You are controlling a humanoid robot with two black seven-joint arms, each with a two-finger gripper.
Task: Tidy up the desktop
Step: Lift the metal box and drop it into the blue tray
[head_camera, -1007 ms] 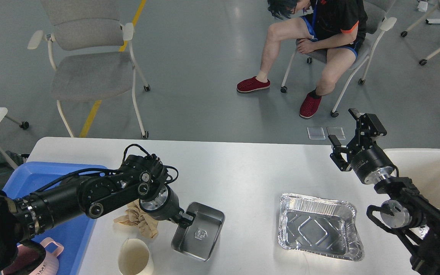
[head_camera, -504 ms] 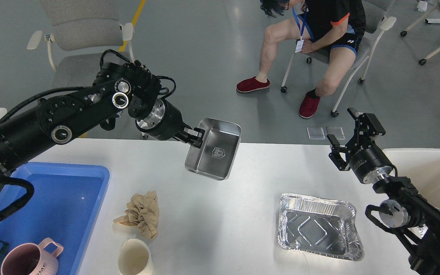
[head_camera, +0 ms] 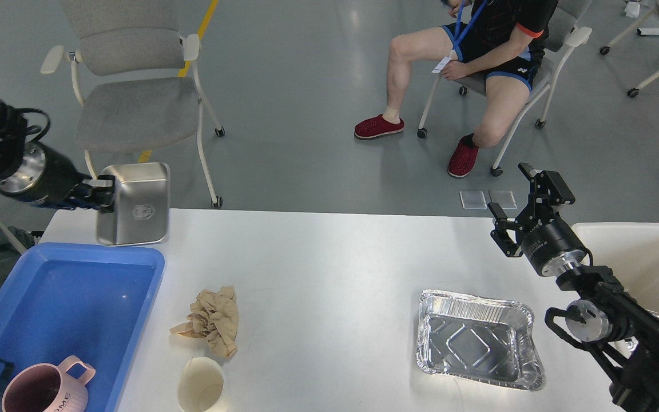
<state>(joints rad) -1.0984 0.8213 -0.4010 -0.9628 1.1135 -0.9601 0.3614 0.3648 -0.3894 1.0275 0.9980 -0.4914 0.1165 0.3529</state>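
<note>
left gripper (head_camera: pixel 102 194) clamps rim of shiny rectangular steel tray (head_camera: pixel 134 204), held above blue plastic bin (head_camera: pixel 66 297) | right gripper (head_camera: pixel 521 200) spread, holding nothing | white desk (head_camera: pixel 335 269): crumpled brown paper (head_camera: pixel 209 320), foil pan (head_camera: pixel 478 339), paper cup (head_camera: pixel 202 388)

Open white desktop (head_camera: pixel 329 269) is lying between crumpled paper (head_camera: pixel 209 320) and foil tray (head_camera: pixel 478 346). A paper cup (head_camera: pixel 202 392) is crowding the near edge.
</note>
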